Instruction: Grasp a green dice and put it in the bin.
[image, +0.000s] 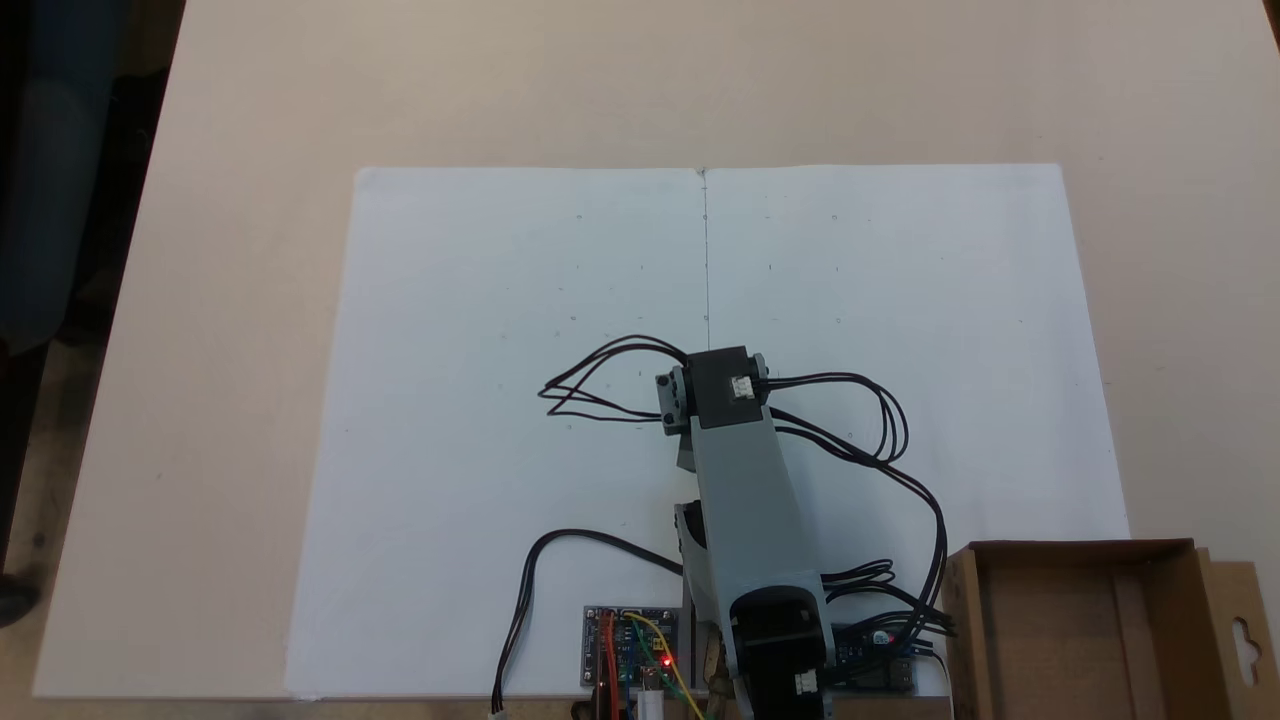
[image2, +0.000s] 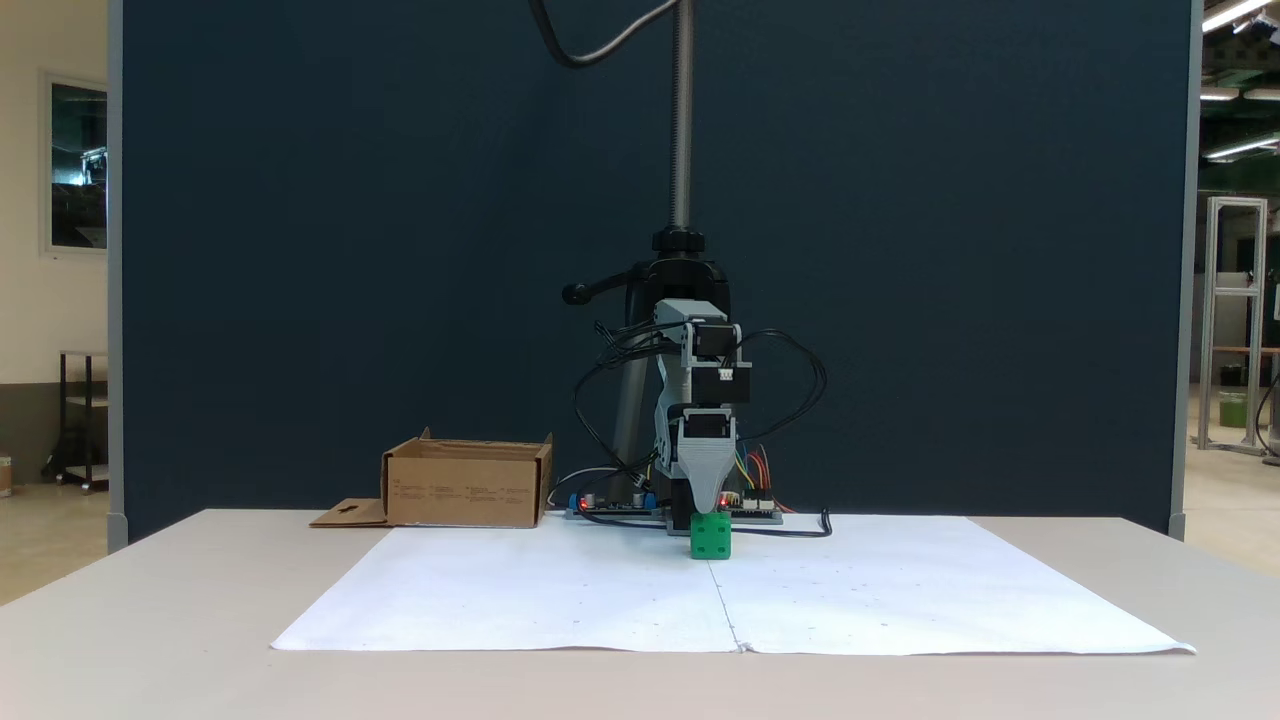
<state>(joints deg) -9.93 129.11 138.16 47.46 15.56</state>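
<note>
The green dice (image2: 710, 536) rests on the white paper just in front of the arm's base. My gripper (image2: 706, 503) points straight down with its grey tapered finger (image2: 704, 468) right at the dice's top edge. From this side one jaw hides the other, so I cannot tell the gap or whether it touches the dice. In a fixed view from above, the folded arm (image: 745, 480) covers the dice. The bin (image2: 465, 490), a low brown cardboard box, stands left of the base, and from above the bin (image: 965, 620) is at the bottom right with its hang-hole flap outward.
Two white paper sheets (image: 520, 400) cover the middle of the beige table (image: 240, 200). Black cables (image: 600, 385) loop out on both sides of the arm. A circuit board (image: 630, 650) with a red light sits by the base. A metal stand pole (image2: 682, 120) rises behind.
</note>
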